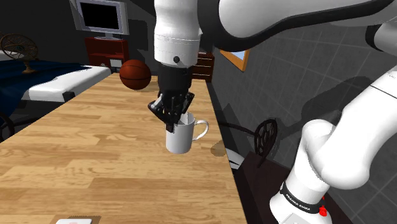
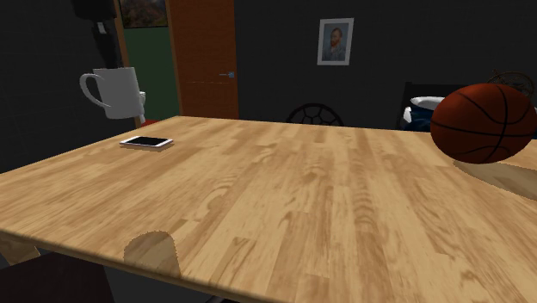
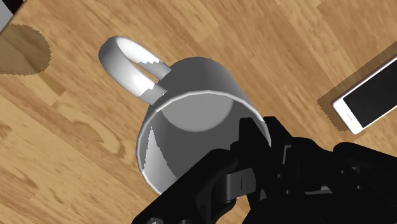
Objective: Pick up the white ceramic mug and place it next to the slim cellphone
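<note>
- Shoulder view: I am clamping my gripper [image 1: 175, 118] from above onto the rim of the white mug [image 1: 180, 139], just left of the frame's centre. The mug is hanging clear of the wooden table [image 1: 95, 159], with its handle [image 1: 202, 130] pointing toward the frame's right. A basketball [image 1: 135, 74] is sitting above and left of it. The cellphone [image 1: 75, 221] is peeking in at the bottom edge, lower left.
- Second exterior view: the mug [image 2: 116, 93] is floating, tilted, in the upper left, above and a little left of the cellphone [image 2: 146, 142], which is lying flat on the table [image 2: 301, 198]. The basketball [image 2: 484, 120] is resting at the right.
- Wrist view: my gripper [image 3: 251, 146] is pinching the mug's [image 3: 191, 114] wall on the side opposite the handle [image 3: 127, 63]. The cellphone [image 3: 369, 95] is lying on the gripper's side, away from the handle.
- Handling, as I am judging it: the mug looks rigid, smooth and breakable, so it may be prone to slipping or swinging in a one-sided rim pinch. I am favouring a firm hold on the wall and a gentle, upright set-down.
</note>
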